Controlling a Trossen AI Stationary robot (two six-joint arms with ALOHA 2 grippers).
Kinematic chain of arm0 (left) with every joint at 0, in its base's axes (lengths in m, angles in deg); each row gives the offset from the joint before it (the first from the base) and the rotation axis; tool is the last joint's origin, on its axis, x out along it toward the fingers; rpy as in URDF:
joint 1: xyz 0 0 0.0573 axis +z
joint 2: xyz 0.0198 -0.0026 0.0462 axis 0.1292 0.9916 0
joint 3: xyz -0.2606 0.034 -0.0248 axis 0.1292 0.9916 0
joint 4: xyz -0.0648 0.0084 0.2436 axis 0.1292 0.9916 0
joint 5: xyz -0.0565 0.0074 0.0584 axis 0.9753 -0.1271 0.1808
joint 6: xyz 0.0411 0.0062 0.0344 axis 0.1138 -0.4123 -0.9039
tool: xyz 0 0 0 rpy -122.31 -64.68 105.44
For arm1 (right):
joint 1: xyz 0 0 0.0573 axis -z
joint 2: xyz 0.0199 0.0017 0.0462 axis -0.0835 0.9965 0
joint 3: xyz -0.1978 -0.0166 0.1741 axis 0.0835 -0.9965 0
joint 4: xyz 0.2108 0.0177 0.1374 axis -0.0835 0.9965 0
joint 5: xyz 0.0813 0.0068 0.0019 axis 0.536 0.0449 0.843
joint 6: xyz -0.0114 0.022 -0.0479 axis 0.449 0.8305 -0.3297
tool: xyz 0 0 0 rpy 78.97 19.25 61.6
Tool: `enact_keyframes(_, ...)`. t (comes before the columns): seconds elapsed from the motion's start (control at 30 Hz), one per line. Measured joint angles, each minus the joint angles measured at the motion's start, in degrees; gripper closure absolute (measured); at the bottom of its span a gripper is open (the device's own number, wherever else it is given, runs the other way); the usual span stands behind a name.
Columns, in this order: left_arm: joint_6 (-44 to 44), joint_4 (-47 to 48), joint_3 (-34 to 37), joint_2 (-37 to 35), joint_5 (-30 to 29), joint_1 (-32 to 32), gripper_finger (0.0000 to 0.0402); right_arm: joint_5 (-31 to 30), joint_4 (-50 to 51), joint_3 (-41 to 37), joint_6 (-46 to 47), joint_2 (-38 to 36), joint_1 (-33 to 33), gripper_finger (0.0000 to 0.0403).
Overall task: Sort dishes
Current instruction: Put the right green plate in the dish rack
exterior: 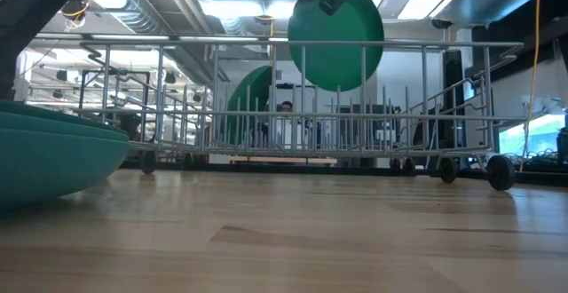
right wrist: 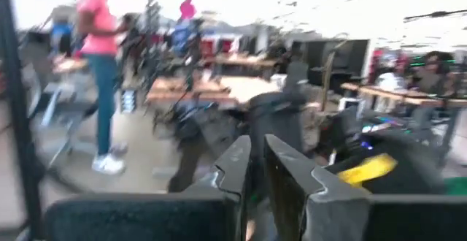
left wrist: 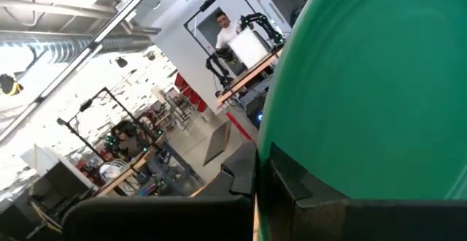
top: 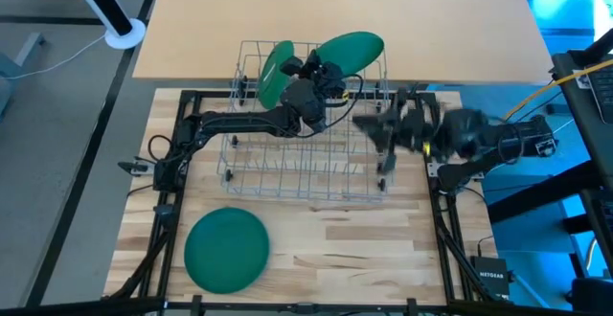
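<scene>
Left of the wire rack (top: 306,124), near the table's (top: 383,259) front edge, green plates lie stacked flat (top: 226,249). At the rack's far left corner one plate stands on edge in the wires (top: 274,72). Above the rack's far side, the left gripper (top: 324,70) is clenched on the rim of a raised plate (top: 351,51), held clear of the wires. Beside the rack's right end hangs the right gripper (top: 385,129), fingers nearly together, grasping nothing.
</scene>
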Motion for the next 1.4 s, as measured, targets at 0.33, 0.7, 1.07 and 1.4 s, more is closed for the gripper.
enact_keyframes(0.33,-0.36,-0.29,0.0,0.0,1.75,0.51,0.0401,14.91,0.4,2.37,5.1,-1.77,26.02,0.0359)
enact_keyframes(0.7,-1.79,0.08,0.02,0.0,2.24,1.56,0.0401,21.87,7.64,2.34,28.15,-1.24,49.24,0.0359)
enact_keyframes(1.07,-2.15,0.08,0.02,0.0,3.54,1.39,0.0401,25.39,16.39,2.34,34.78,1.88,52.55,0.0359)
enact_keyframes(1.4,-2.92,0.13,0.02,0.0,3.69,1.06,0.0401,33.03,15.05,2.34,36.68,5.47,52.59,0.0359)
